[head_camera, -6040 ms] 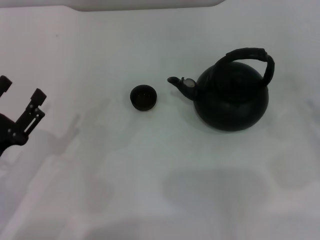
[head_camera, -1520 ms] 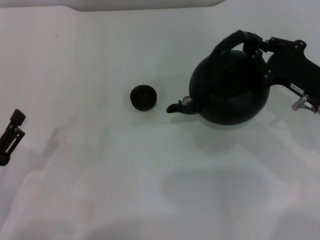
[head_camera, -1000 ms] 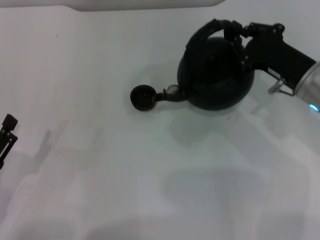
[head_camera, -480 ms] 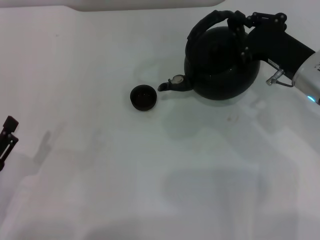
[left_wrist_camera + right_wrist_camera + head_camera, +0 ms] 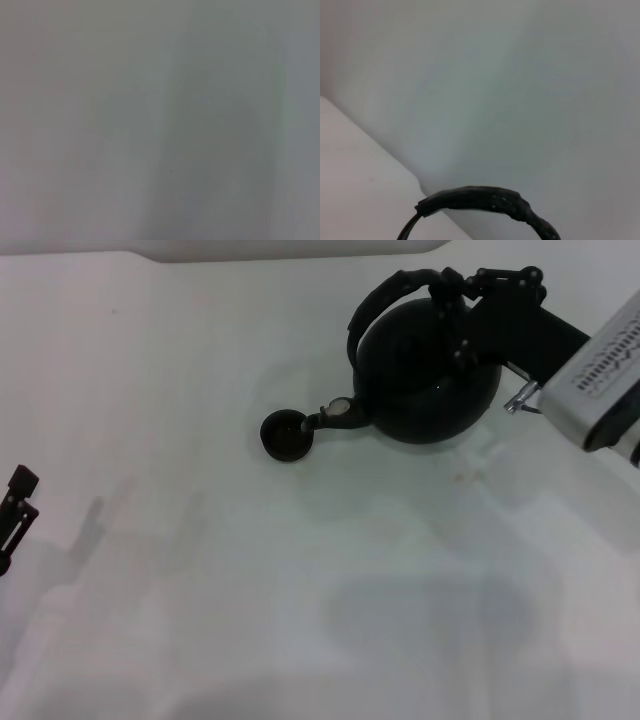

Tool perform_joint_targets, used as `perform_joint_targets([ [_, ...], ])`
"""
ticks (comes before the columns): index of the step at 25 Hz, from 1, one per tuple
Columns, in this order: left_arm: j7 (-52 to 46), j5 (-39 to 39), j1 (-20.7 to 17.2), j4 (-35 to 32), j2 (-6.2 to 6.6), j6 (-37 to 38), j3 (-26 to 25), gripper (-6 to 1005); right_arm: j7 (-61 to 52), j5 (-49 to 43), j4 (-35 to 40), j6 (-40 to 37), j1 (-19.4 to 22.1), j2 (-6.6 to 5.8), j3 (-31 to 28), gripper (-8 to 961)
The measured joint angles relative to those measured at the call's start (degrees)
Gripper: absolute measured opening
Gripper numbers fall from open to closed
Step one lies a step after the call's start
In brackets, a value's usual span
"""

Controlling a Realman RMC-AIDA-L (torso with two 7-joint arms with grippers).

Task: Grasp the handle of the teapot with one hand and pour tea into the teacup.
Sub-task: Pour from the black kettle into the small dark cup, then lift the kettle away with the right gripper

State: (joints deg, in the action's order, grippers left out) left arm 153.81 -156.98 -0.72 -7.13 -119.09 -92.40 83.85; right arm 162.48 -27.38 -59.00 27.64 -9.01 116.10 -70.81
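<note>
Right hand [image 5: 462, 288] is clamped on the handle [image 5: 395, 287]; pot [image 5: 425, 370] is tipped, spout over the cup [image 5: 287, 435]. Left hand [image 5: 15, 502] is parked, grip open.

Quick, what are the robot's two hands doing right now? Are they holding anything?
Right gripper: shut on the handle of the teapot, whose spout reaches the teacup.
Left gripper: parked at the table's left edge, holding nothing; open.

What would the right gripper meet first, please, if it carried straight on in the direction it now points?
The right gripper is shut on the handle of the teapot, pointing toward the robot's left. Beyond the handle, only bare table seems to lie ahead; the teacup sits nearer the robot, probably off that line. Depth is unclear.
</note>
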Motion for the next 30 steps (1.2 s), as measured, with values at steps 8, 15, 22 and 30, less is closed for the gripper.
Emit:
perform_joint_targets([
  [8, 0.00, -0.54, 0.32, 0.14, 0.00, 0.09, 0.00, 800, 0.95, 0.00, -1.83, -3.82, -0.10, 0.09, 1.22, 125],
  [15, 0.00, -0.63, 1.30, 0.84, 0.00, 0.20, 0.00, 799, 1.44, -0.02, -3.66, -6.88, -0.13, 0.09, 1.15, 123],
  [22, 0.00, -0.63, 1.51, 0.84, 0.00, 0.36, 0.00, 799, 1.51, -0.06, -5.84, -10.43, 0.04, 0.09, 1.63, 124],
  [30, 0.00, -0.61, 1.65, 0.81, -0.09, 0.61, 0.00, 799, 2.89, -0.63, -8.68, -14.28, 0.38, 0.09, 3.76, 120],
])
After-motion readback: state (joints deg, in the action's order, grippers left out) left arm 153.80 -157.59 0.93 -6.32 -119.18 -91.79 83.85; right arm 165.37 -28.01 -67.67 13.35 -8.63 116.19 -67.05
